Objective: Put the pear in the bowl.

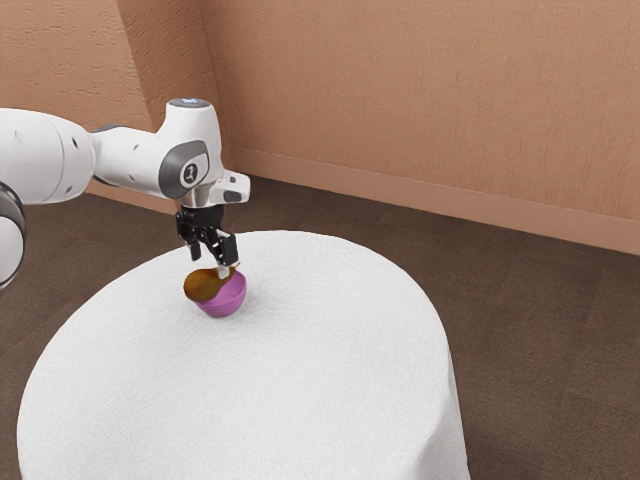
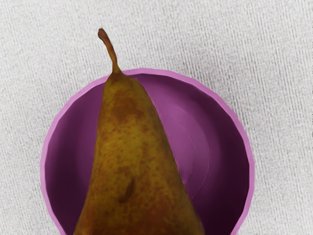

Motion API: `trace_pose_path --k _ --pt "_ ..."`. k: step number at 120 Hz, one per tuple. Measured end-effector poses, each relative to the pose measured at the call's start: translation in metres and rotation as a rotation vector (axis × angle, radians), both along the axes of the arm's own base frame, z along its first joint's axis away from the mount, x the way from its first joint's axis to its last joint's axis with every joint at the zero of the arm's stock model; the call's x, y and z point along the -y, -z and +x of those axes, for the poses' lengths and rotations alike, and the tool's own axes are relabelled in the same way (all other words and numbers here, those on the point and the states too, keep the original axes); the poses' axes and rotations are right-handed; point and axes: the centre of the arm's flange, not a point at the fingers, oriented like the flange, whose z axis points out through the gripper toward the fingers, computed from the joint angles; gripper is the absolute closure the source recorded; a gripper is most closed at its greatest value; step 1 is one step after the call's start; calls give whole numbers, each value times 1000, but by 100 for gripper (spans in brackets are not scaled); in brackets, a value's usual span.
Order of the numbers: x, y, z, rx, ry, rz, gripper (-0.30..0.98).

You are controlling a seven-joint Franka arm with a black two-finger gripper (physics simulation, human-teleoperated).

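Observation:
My gripper (image 1: 209, 266) is over the bowl with its fingers on two sides of the brown pear (image 1: 203, 286), shut on it. One light fingertip shows against the pear's near side; the other fingertip is hidden. The pear lies slantwise across the purple bowl (image 1: 228, 301), its wide end past the rim toward the exterior view's left. In the wrist view the pear (image 2: 134, 161) covers part of the bowl (image 2: 227, 152), and its stem reaches beyond the rim. Whether the pear touches the bowl cannot be told.
The bowl stands on a round table with a white cloth (image 1: 300, 380), near the table's far edge. Beyond the table are brown floor (image 1: 540, 330) and a tan wall. The arm comes in from the exterior view's left.

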Motion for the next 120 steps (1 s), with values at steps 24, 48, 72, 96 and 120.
trace_pose_path --k 24,48,72,96,120 --pt "8 -29 -1 33 30 0 2" --pt "60 -157 -33 139 111 -7 1" --pt "92 -209 -76 112 147 -51 0" --pt "91 -207 -84 63 137 -67 0" --pt "82 -233 -87 84 109 -64 0"
